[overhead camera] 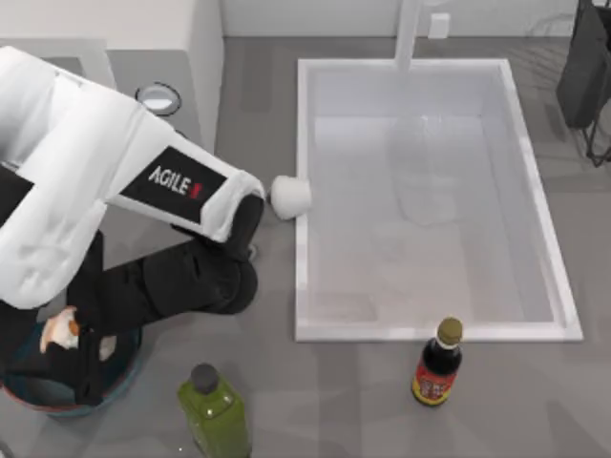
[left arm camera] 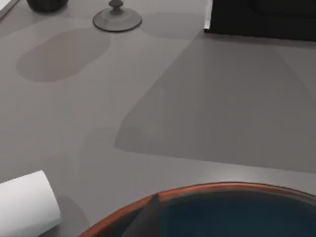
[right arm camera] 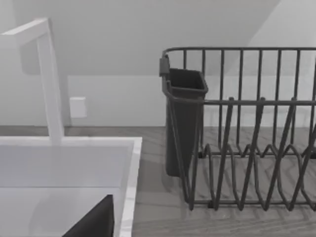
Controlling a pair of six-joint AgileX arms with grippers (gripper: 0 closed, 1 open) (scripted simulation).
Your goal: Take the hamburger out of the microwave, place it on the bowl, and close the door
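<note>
Left arm [overhead camera: 105,191] over blue bowl [overhead camera: 124,367], hamburger [overhead camera: 59,329] inside

Counter [overhead camera: 267,401]: grey, flat.
Sink [overhead camera: 301,286]: white, sunk in the counter, right of centre.
Bowl [overhead camera: 29,396]: front left corner; red rim [left arm camera: 197,190].
Green bottle [overhead camera: 215,410]: front edge, just right of the bowl.
Dark bottle [overhead camera: 437,363]: just in front of the sink.
White cup [overhead camera: 291,195]: on its side, touching the sink's left rim.
Rack [right arm camera: 247,128]: back right.
</note>
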